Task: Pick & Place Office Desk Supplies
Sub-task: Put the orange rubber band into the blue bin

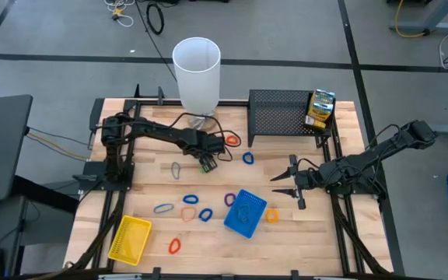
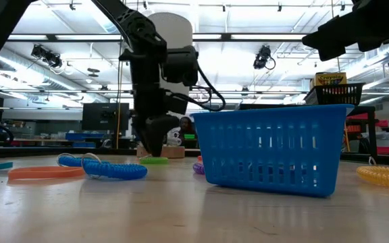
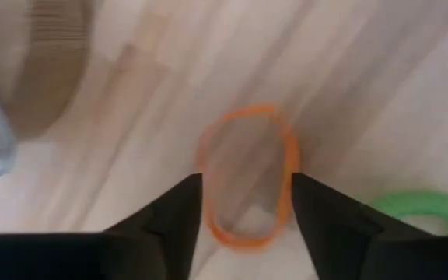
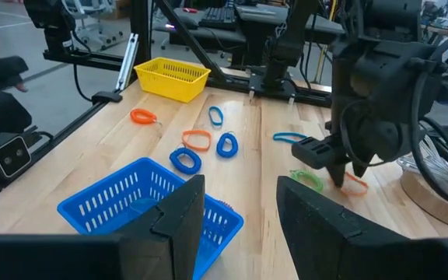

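Both arms reach inward: left gripper (image 1: 208, 162) (fingers parted) straddles an orange band (image 3: 246, 177); right gripper (image 1: 284, 187) hovers, parted.

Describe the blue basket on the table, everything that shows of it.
The blue basket is a small rectangular tray of what looks like plastic, its walls cut with rows of vertical slots and topped by a solid rim. It stands upright and open on the wooden table, turned at an angle to the table's edges, near the front, right of centre. Neither gripper touches it. A purple loop lies at its edge.
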{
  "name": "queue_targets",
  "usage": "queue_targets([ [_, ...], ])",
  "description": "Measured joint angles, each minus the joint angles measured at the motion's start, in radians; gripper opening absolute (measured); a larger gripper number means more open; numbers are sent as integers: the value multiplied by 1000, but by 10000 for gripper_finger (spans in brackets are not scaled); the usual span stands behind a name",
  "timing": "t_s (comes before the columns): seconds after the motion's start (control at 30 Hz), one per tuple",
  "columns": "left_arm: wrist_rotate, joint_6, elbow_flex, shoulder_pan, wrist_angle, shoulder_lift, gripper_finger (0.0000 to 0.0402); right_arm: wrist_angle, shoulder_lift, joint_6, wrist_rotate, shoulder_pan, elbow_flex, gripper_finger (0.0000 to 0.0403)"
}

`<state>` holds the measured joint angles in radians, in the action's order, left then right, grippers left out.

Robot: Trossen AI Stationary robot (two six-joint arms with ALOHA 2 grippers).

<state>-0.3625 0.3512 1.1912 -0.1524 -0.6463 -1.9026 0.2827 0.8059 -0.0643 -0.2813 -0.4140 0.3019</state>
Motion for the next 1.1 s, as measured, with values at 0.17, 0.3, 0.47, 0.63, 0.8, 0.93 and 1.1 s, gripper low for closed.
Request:
queue_targets([
  [0.17, 60, -27, 0, 0, 64, 0, 240, 1, 0, 0, 0, 0, 0, 169],
  [0.3, 61, -41, 0, -1, 89, 0, 238, 1, 0, 0, 0, 0, 0, 169],
  [0.47, 101, -45, 0, -5, 96, 0, 226, 1, 0, 0, 0, 0, 0, 169],
  [0.63, 134, -45, 1, -13, 120, -20, 216, 1, 0, 0, 0, 0, 0, 169],
  [0.8, 141, -45, 4, -29, 121, -36, 215, 6, 0, -1, 0, 0, 0, 169],
  [0.93, 193, -50, 5, -43, 121, -47, 215, 6, 0, -1, 0, 0, 0, 169],
  [1.1, 207, -54, 4, -48, 122, -49, 201, 6, 0, -1, 0, 0, 0, 169],
])
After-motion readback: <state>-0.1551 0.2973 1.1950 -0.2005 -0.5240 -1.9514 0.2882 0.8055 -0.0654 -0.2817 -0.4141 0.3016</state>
